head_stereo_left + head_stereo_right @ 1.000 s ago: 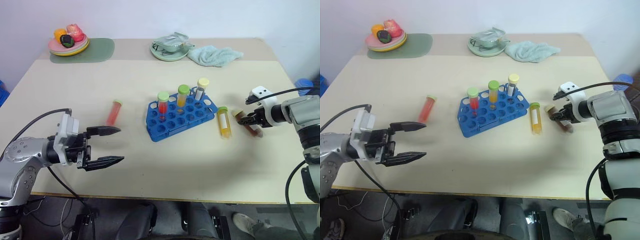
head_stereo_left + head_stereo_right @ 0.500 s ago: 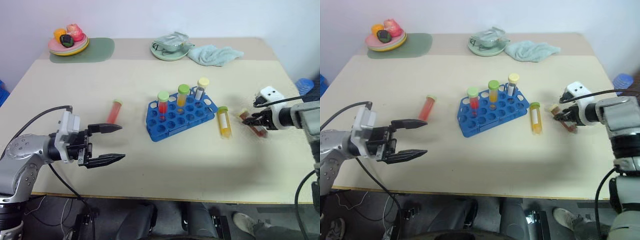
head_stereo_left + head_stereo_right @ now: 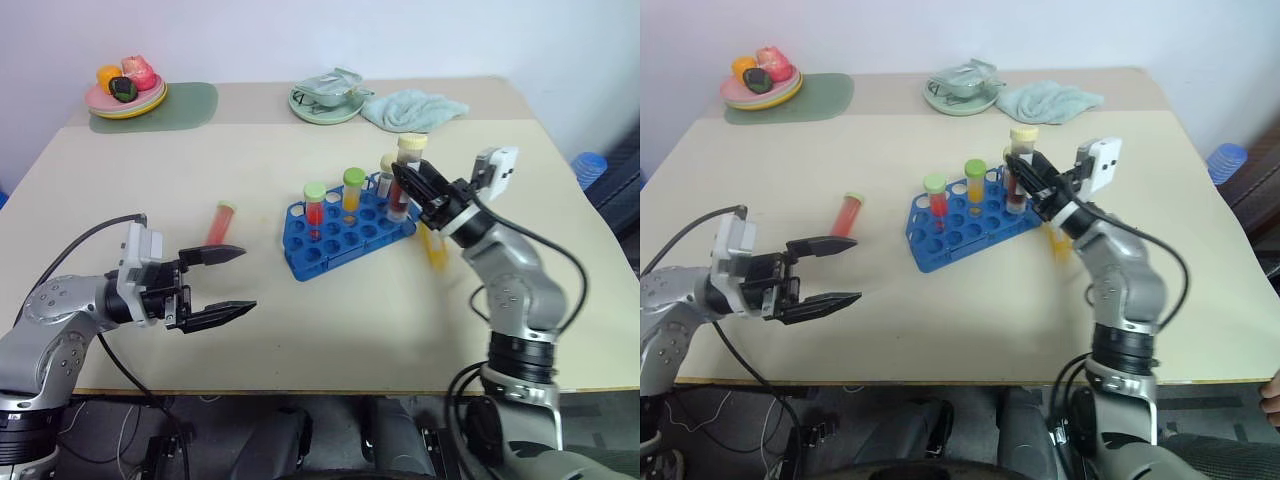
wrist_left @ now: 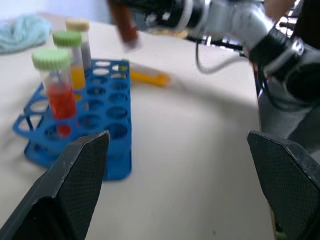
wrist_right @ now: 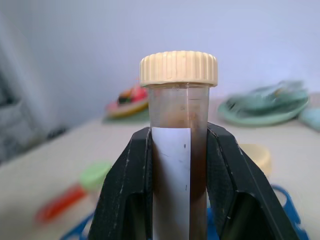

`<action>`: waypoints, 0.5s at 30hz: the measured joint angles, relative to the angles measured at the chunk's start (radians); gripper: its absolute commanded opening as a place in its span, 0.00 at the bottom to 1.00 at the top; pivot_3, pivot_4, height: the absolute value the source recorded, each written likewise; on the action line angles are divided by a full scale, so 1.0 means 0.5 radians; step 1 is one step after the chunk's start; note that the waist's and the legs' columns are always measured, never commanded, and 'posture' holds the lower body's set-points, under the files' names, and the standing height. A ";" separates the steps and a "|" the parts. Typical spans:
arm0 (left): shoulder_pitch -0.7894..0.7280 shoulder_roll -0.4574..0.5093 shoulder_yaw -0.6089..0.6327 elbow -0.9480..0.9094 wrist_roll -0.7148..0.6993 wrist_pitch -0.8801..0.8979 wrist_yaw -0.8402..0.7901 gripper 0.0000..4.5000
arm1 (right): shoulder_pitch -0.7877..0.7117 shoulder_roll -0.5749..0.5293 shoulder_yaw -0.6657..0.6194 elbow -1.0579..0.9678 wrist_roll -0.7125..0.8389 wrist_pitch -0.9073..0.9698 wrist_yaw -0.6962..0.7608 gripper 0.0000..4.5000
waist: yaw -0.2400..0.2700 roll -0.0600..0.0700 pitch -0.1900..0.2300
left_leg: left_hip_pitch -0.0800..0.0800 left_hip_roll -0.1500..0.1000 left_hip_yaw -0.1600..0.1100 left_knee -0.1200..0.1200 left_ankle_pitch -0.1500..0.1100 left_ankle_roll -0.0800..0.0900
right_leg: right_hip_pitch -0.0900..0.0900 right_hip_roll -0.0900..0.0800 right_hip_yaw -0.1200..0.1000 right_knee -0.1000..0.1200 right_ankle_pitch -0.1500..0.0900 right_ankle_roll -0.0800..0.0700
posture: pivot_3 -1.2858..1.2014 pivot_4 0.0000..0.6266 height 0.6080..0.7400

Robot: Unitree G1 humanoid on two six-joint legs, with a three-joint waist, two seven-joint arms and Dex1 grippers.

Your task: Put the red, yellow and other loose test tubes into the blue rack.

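Insertion is in hand: right gripper (image 3: 408, 187), clamped on the upright brown cream-capped tube (image 5: 179, 145) above the blue rack (image 3: 345, 232), must lower it into a free hole, while left gripper (image 3: 226, 284) waits wide open.

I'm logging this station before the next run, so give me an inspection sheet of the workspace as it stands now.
Surface: beige table, bare in front.
Job's things: blue rack holds three upright tubes; red tube lies loose on the rack's left; yellow tube lies on its right, partly behind the arm; brown tube is upright in the right gripper, above the rack's far right corner.
Clutter: fruit plate on a green mat, a green dish, a light blue cloth, all at the far edge.
Grippers: left gripper open, holding nothing; right gripper shut on the brown tube.
Cables: black cable on the left arm, another on the right arm.
Surroundings: pale wall behind.
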 measured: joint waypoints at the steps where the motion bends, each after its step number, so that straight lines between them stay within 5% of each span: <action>1: 0.000 -0.002 -0.001 0.001 0.000 0.000 0.001 1.00 | -0.004 0.014 0.007 0.090 -0.029 -0.125 -0.007 0.18 | -0.001 0.000 0.000 | 0.000 0.000 0.000 0.000 0.001 -0.001 | 0.000 0.000 0.000 0.001 0.000 0.000 | 0.52 0.24 1.00; 15: 0.079 -0.032 -0.007 -0.049 -0.001 0.002 0.075 1.00 | -0.169 -0.006 -0.011 1.060 -0.084 -1.103 0.006 0.18 | -0.049 0.001 0.000 | 0.008 0.015 0.002 -0.002 0.009 -0.015 | 0.001 0.012 0.005 0.005 0.009 -0.015 | 0.52 0.24 1.00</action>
